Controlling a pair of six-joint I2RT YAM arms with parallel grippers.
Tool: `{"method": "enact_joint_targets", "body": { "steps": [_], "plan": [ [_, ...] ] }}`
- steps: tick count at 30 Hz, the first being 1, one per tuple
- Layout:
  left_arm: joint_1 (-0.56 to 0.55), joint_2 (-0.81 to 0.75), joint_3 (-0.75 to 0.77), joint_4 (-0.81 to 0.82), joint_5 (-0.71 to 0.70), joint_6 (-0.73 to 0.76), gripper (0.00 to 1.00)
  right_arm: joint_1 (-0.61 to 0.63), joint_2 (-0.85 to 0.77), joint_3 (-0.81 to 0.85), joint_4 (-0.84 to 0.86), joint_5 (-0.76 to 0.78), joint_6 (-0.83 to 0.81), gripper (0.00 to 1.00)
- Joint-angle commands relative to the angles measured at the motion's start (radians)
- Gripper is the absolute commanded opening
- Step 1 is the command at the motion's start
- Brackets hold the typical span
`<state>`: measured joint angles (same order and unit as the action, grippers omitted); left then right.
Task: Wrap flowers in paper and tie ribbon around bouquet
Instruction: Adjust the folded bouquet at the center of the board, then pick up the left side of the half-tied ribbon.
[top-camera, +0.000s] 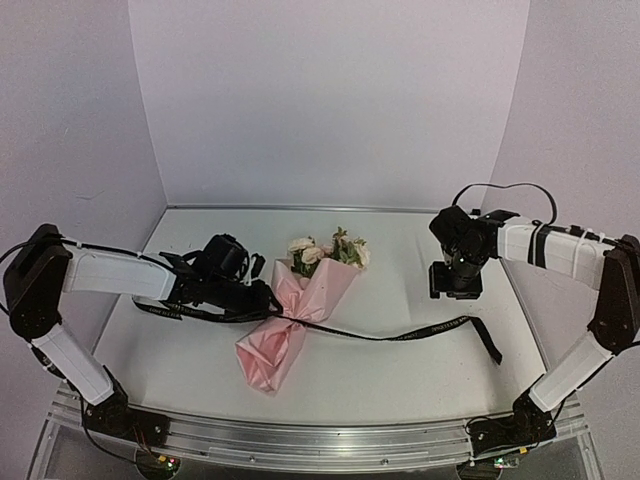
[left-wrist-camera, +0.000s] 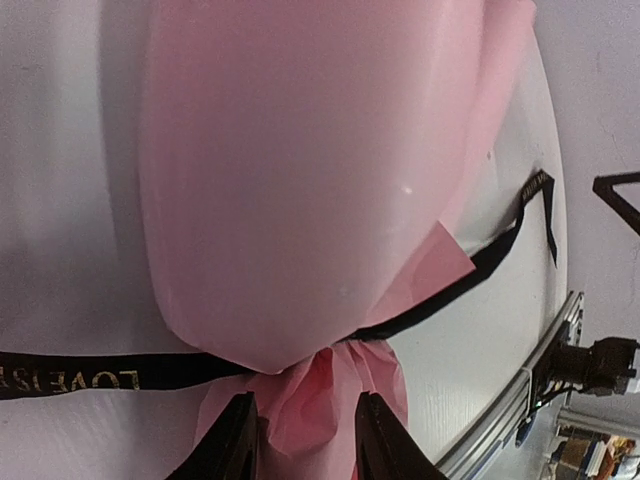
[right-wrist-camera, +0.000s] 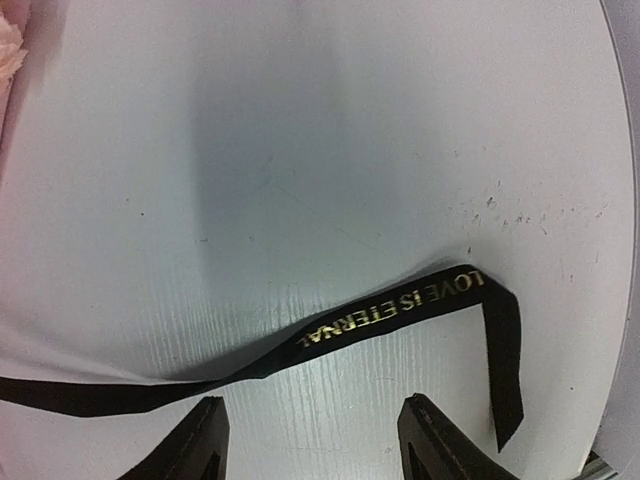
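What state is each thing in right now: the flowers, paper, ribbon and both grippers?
flowers: wrapped, blooms poking out of the top.
paper: folded around the flowers, pinched at the waist.
ribbon: crossing that waist, both ends trailing flat on the table, no bow showing.
left gripper: fingers either side of the gathered paper, grip unclear.
right gripper: open, empty, over the ribbon.

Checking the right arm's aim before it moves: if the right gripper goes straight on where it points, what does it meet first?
Probably the long narrow black ribbon with gold lettering, lying on the white table just ahead of the open right gripper, though depth is unclear.
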<state>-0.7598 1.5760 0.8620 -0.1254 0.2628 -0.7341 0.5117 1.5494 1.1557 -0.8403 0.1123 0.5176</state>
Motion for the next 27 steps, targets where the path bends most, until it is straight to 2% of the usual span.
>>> {"method": "enact_joint_targets", "body": {
  "steps": [1, 7, 13, 17, 20, 22, 27],
  "plan": [
    [-0.098, 0.044, 0.086, 0.074, 0.014, -0.037, 0.33, 0.022, 0.0, 0.02, -0.013, 0.015, 0.014, 0.6],
    [-0.148, 0.108, 0.171, 0.037, 0.001, 0.001, 0.33, 0.042, 0.002, 0.005, -0.013, 0.016, 0.022, 0.6],
    [-0.141, -0.003, 0.211, -0.11, -0.151, 0.068, 0.46, 0.074, -0.009, 0.037, -0.013, -0.007, -0.001, 0.62],
    [-0.06, -0.072, 0.163, -0.245, -0.221, 0.109, 0.51, 0.134, 0.003, 0.102, -0.014, -0.013, -0.056, 0.64],
    [0.028, -0.137, 0.076, -0.272, -0.233, 0.11, 0.55, 0.164, 0.015, 0.141, -0.017, -0.013, -0.078, 0.64],
    [0.06, -0.153, 0.057, -0.319, -0.296, 0.099, 0.56, 0.175, 0.02, 0.155, -0.017, -0.016, -0.084, 0.64],
    [0.102, -0.084, 0.071, -0.434, -0.405, -0.079, 0.51, 0.19, 0.047, 0.192, -0.019, -0.031, -0.095, 0.64]
  ]
}}
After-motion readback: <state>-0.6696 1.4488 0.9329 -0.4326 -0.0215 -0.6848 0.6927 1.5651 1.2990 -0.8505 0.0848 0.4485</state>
